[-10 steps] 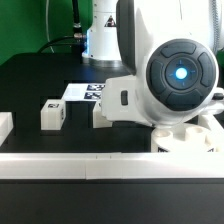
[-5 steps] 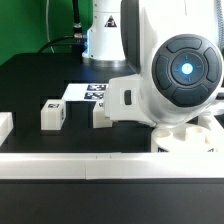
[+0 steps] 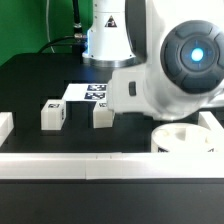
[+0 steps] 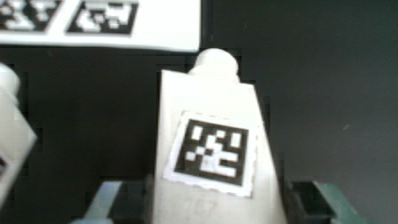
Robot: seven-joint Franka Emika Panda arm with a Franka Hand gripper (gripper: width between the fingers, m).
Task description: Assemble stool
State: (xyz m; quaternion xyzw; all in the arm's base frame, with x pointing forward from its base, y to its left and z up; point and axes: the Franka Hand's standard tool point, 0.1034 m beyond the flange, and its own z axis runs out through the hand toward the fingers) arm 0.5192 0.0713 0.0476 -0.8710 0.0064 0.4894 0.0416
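Arm: white Panda, fills the exterior view's right half, with a blue lamp lit on its joint cover. Its base stands at the far edge of the desk, which is black.

Border rails: 3 stretches seen. The front rail runs along the near edge. The side rails show only as a short end at the exterior view's left and a piece at the right behind the seat.

Stool kit: all white plastic, unassembled.
- seat: count 1. Thick round ring, lying flat on the desk just behind the front rail, below the arm at the exterior view's right. Sockets not resolvable.
- marker board: count 1. Flat on the desk behind the legs, tags up. It also shows in the wrist view.
- Legs: count 3, small blocky pieces with black-and-white square tags.
  - first leg: on the desk, toward the exterior view's left.
  - second leg: near the first but apart from it, toward the arm.
  - third leg: seen only in the wrist view. Tapered block with a rounded peg at its far tip and the tag facing the camera.

End effector: the two fingers flank the third leg at its near end and hold it between them. Jaws only as far apart as the leg is wide. Contact on one side is blurred.
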